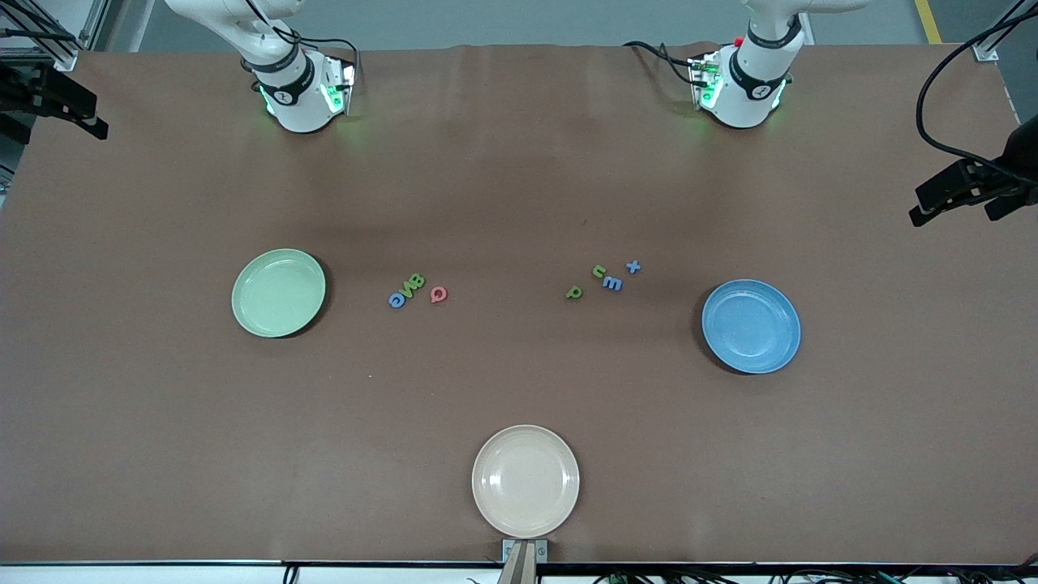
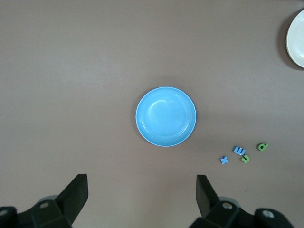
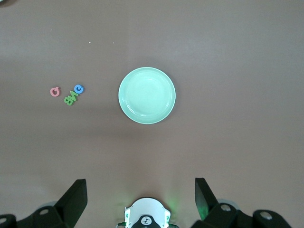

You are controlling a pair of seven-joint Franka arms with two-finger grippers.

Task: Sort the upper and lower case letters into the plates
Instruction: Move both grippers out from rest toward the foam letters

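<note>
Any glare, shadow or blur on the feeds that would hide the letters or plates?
Front view: soft overhead light, green glow by the arm bases, small shadows beside the green plate and blue plate; letters tiny but sharp. Left wrist view: mild sheen on the blue plate. Right wrist view: even light, green plate clear.

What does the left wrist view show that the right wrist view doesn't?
Only the left wrist view shows the blue plate, four letters beside it and the open left pincer. Only the right wrist view shows the green plate, the letters beside it, an arm base and the open right pincer. Both share the brown table.
</note>
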